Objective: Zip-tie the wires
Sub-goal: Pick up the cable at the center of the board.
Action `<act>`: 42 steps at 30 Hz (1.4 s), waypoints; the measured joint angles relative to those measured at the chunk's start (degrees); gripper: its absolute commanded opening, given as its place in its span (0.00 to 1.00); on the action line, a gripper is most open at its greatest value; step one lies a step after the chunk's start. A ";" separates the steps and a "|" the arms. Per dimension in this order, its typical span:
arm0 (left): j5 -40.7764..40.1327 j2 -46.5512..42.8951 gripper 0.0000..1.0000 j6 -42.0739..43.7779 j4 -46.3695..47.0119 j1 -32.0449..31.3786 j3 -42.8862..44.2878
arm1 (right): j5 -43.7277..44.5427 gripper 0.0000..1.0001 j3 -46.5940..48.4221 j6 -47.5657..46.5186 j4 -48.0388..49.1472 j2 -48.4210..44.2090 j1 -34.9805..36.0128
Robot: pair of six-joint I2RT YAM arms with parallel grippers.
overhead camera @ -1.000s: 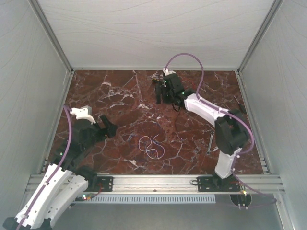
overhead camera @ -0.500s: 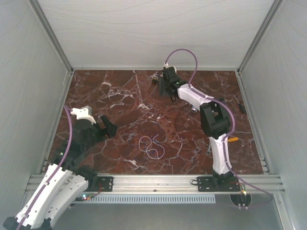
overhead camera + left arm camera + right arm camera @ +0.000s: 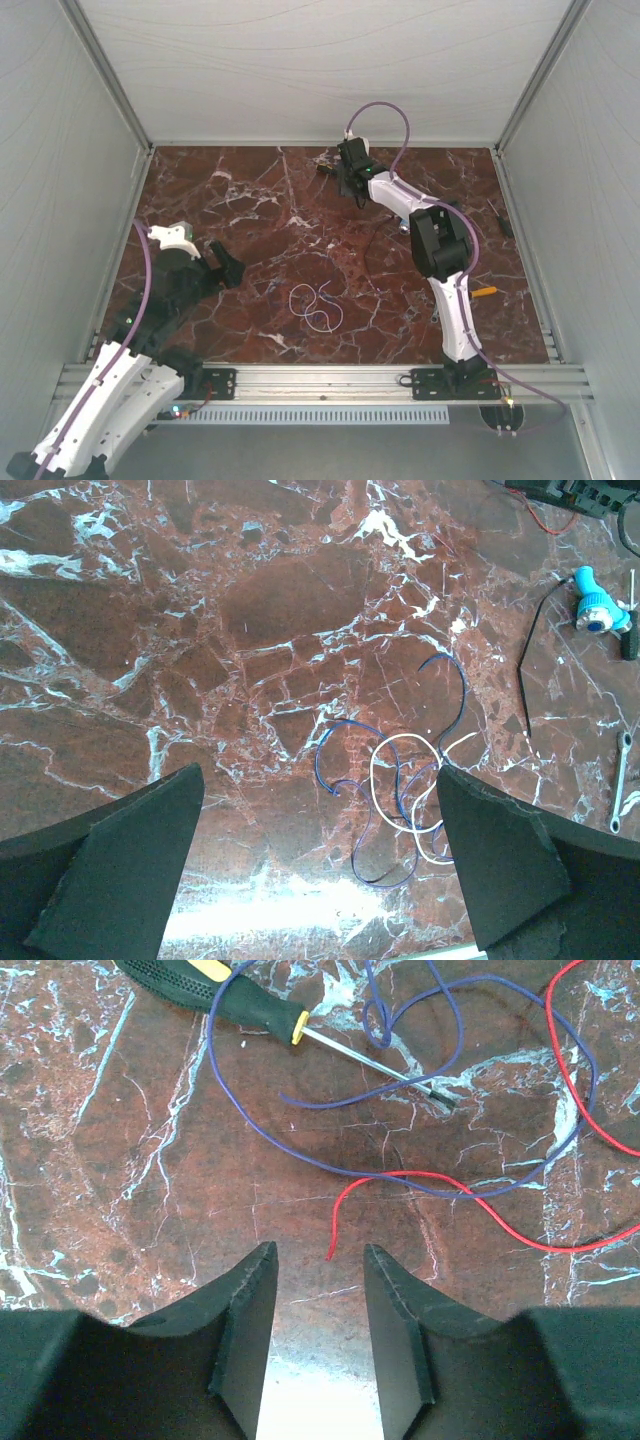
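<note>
The desk [image 3: 250, 200] carries everything; the right claw [image 3: 318, 1255], stretched to the far edge, stands narrowly parted and empty, seemingly lined up on a red wire [image 3: 400, 1175] near a screwdriver [image 3: 250, 1005]; the left claw [image 3: 318, 780] hangs wide, empty, overlooking the wires [image 3: 400, 800] looped mid-desk

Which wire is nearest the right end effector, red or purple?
The red wire: its loose end lies just ahead of the gap in the right end effector, while the purple wire loops farther off, by the screwdriver.
</note>
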 measured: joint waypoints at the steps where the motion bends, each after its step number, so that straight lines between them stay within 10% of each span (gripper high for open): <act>1: 0.00 0.00 1.00 0.00 0.02 0.00 0.00 | 0.02 0.34 0.22 -0.02 -0.02 0.24 -0.02; 15: 0.00 0.04 1.00 0.00 0.00 0.00 0.00 | 0.11 0.12 3.45 -0.44 -0.79 2.01 -0.22; 27: -0.02 0.04 1.00 0.00 0.00 0.00 0.00 | 0.57 0.20 3.80 -0.44 -2.08 2.34 -0.22; 42: -0.02 0.02 1.00 0.00 0.00 0.00 -0.11 | 1.44 0.00 6.73 -1.53 -3.74 4.24 -0.24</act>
